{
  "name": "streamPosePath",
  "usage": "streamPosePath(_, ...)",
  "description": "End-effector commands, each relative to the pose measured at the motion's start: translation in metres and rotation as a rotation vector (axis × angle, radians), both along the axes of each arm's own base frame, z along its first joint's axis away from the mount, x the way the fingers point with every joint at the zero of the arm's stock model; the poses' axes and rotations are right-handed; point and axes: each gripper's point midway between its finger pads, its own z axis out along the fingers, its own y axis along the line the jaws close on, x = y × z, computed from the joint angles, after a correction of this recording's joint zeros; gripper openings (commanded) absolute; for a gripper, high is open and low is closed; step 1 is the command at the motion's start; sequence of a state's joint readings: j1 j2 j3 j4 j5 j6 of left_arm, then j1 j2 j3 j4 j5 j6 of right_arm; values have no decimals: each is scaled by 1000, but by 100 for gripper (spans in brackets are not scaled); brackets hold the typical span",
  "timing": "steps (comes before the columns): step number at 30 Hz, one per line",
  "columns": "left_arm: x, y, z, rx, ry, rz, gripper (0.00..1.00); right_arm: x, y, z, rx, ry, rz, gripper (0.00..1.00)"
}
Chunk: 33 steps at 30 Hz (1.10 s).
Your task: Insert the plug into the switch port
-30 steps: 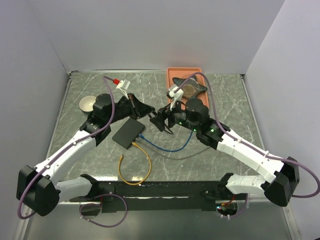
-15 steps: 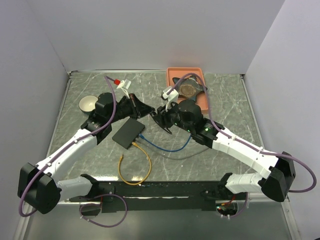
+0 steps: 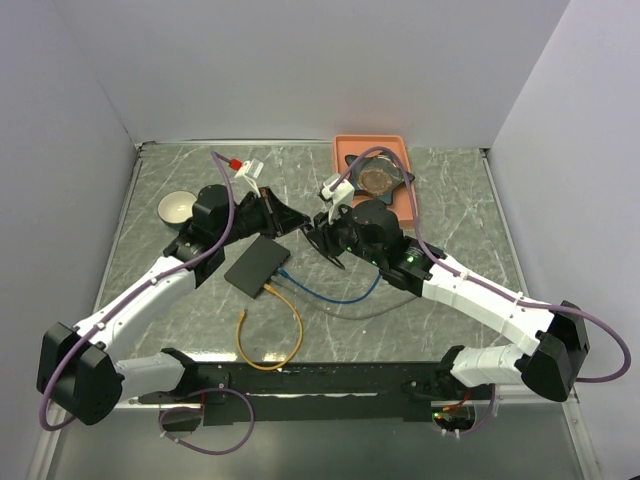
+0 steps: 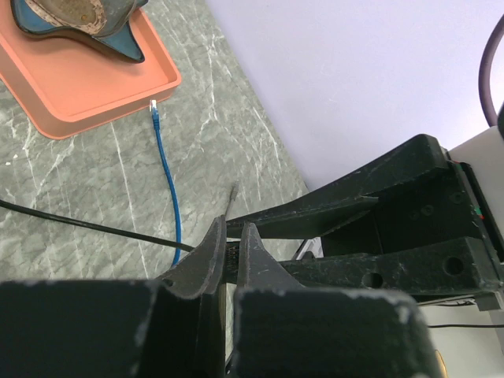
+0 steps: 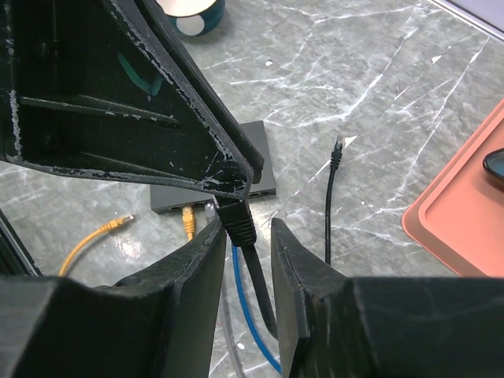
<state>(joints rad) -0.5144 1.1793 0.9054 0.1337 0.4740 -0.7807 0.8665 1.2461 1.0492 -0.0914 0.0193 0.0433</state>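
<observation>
The flat black switch box [image 3: 257, 265] lies at mid-table, with yellow, grey and blue cables in the ports [image 5: 197, 206] on its near edge. My left gripper [image 3: 290, 218] is shut on a black plug [image 5: 235, 213] and holds it above the table beyond the box. In the left wrist view the left gripper [image 4: 230, 230] pinches a dark piece. My right gripper [image 3: 322, 240] faces it. In the right wrist view the right gripper [image 5: 249, 228] is open, one finger on each side of the plug's boot and black cable.
An orange tray [image 3: 345, 150] at the back holds a dark star-shaped object [image 3: 378, 177]. A small bowl [image 3: 177, 207] stands at the left. A yellow cable [image 3: 270, 330] loops toward the near edge. The black cable's other end [image 5: 337, 143] hangs in the air.
My right gripper has partly closed and now has its fingers on either side of the black plug. The left arm has stayed in place.
</observation>
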Motion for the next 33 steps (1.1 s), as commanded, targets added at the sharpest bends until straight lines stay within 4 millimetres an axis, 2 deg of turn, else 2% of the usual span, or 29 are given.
streamPosePath(1,0,-6,21,-35,-26,-24,1,7,3,38,74,-70,-29,37)
streamPosePath(3,0,-6,21,-38,-25,-25,1,8,2,38,78,-68,-38,37)
streamPosePath(5,0,-7,20,-39,-22,-28,1,8,4,38,80,-68,-37,32)
streamPosePath(6,-1,-7,20,-39,-23,-32,1,7,4,39,84,-66,-37,28)
streamPosePath(7,-1,-7,20,-39,-23,-35,1,8,4,38,81,-67,-39,17)
streamPosePath(10,-2,-6,21,-41,-27,-32,1,9,4,36,69,-62,-43,0)
streamPosePath(17,-2,-4,24,-41,-41,-22,3,9,4,33,57,-61,-38,0)
streamPosePath(20,-2,-4,23,-38,-41,-18,7,9,3,31,52,-60,-39,0)
streamPosePath(21,-2,-3,22,-34,-40,-15,18,9,3,31,52,-62,-40,0)
streamPosePath(23,0,-2,23,-31,-43,0,34,9,2,29,45,-61,-41,0)
streamPosePath(24,1,0,22,-24,-45,7,54,8,3,29,45,-60,-38,0)
streamPosePath(27,6,5,20,-10,-40,56,80,8,3,26,35,-55,-34,0)
streamPosePath(30,12,15,19,6,-41,121,90,7,3,25,32,-56,-31,0)
streamPosePath(32,12,21,20,14,-45,155,92,8,2,23,27,-53,-36,0)
streamPosePath(33,19,30,20,22,-48,216,94,8,1,21,24,-51,-37,0)
